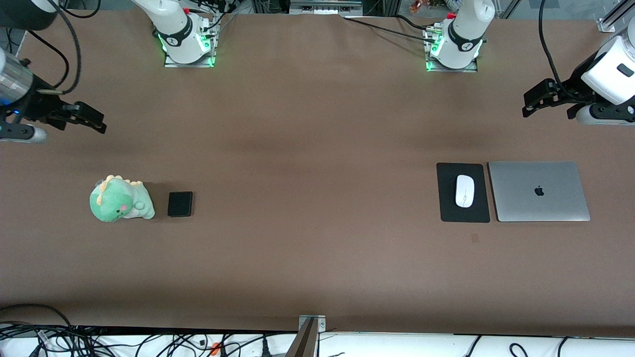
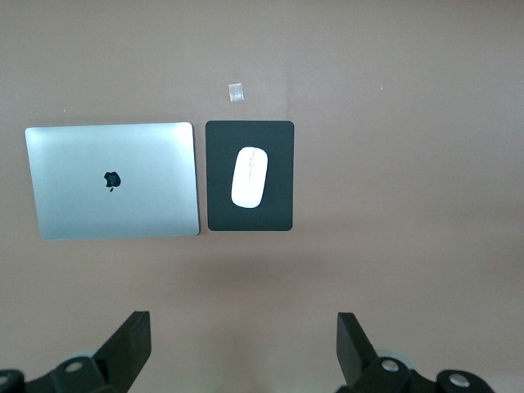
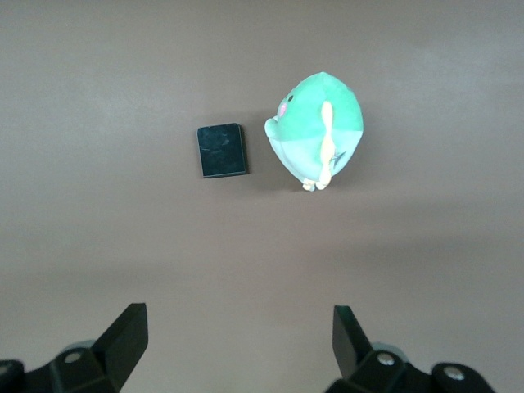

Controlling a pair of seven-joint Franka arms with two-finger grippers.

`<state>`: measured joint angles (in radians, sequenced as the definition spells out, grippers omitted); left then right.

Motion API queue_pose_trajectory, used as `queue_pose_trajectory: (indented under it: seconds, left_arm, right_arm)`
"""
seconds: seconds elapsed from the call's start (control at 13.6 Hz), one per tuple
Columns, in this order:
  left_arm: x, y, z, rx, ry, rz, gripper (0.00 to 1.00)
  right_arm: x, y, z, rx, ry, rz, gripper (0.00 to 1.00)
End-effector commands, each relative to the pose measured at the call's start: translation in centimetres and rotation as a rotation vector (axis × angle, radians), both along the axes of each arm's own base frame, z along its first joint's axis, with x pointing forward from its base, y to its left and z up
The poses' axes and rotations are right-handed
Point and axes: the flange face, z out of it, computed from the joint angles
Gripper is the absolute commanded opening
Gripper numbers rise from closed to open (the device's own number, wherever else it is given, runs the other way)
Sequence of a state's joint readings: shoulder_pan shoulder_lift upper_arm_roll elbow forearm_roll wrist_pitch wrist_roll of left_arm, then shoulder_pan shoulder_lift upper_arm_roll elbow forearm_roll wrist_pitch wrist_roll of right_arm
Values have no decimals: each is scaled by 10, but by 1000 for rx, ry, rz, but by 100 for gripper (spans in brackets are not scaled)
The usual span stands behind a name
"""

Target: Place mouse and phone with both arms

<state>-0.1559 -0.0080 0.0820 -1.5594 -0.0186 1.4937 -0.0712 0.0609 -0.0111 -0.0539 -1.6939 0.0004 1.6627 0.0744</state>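
Note:
The white mouse (image 1: 465, 191) lies on a black mouse pad (image 1: 449, 208) toward the left arm's end of the table. It also shows in the left wrist view (image 2: 250, 176). The black phone (image 1: 179, 204) lies flat on the table toward the right arm's end, and shows in the right wrist view (image 3: 222, 151). My left gripper (image 1: 528, 105) is open and empty, up over bare table; its own view shows the jaws wide apart (image 2: 243, 344). My right gripper (image 1: 94, 121) is open and empty, up over bare table (image 3: 240, 340).
A closed silver laptop (image 1: 539, 191) lies right beside the mouse pad (image 2: 221, 213). A green dinosaur plush (image 1: 120, 200) sits close beside the phone, also in the right wrist view (image 3: 315, 131). A small bit of tape (image 2: 236, 92) lies near the pad. Cables hang along the table's near edge.

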Motion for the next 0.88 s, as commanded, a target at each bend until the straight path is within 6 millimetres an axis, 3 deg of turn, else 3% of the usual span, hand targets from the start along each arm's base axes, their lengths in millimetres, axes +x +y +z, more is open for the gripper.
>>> queue_pose_trajectory:
  seconds: [0.0, 0.22, 0.81]
  left_arm:
    - [-5, 1, 4, -27, -13, -19, 100]
    - [-6, 3, 5, -27, -13, -16, 100]
    - [-6, 3, 2, -25, -4, -16, 100]
  right_arm:
    - [6, -5, 20, -21, -26, 18, 100]
    - [14, -6, 39, -21, -69, 15, 100]
    - [6, -7, 43, -21, -41, 4, 100]
